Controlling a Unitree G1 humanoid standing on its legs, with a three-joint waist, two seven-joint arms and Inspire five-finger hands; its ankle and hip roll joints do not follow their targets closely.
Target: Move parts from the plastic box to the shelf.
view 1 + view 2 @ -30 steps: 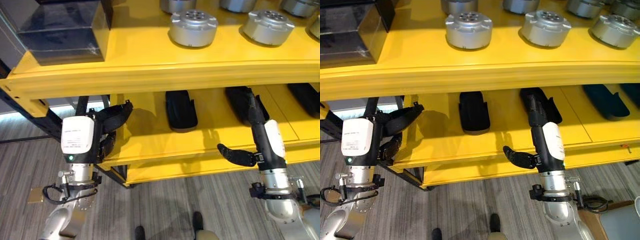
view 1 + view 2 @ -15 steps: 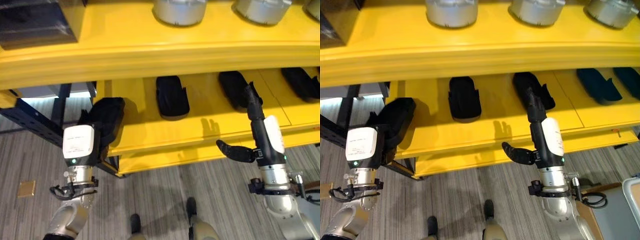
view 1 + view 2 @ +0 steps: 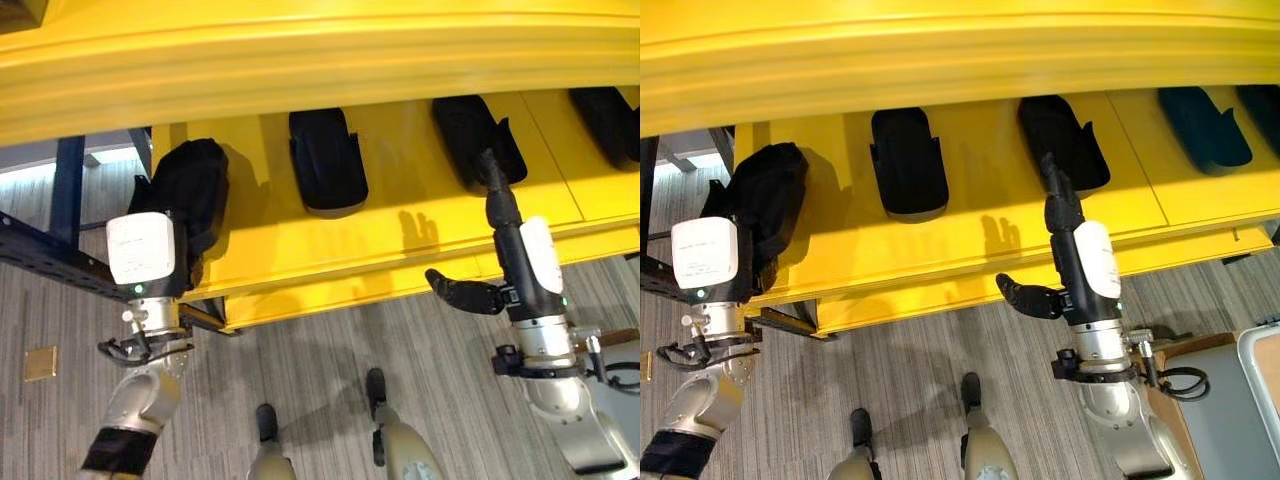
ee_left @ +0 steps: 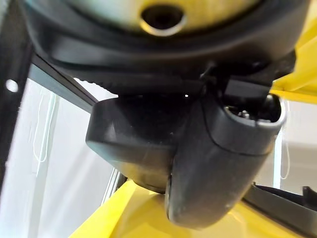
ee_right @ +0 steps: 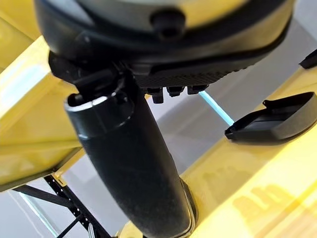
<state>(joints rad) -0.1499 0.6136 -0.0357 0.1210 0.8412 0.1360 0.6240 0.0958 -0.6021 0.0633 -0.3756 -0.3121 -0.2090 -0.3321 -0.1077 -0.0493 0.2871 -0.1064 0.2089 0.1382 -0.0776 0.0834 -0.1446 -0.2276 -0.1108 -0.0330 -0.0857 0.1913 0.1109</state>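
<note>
Spanning the scene from nine to three o'clock, a yellow shelf (image 3: 300, 250) stands over grey striped flooring (image 3: 330, 380), with dark blue frame rails (image 3: 50, 260) at nine o'clock and black moulded parts lying on its lower level: one part (image 3: 322, 162) at twelve o'clock, another (image 3: 470, 135) at one o'clock, a third (image 3: 605, 115) at two o'clock. The left hand (image 3: 190, 195) sits at ten o'clock against the shelf's left end, fingers bunched, and it grips another black moulded part. The right hand (image 3: 497, 195) at two o'clock reaches over the shelf edge with straight fingers ending just at the one o'clock part, its thumb (image 3: 462, 292) splayed aside, holding nothing.
</note>
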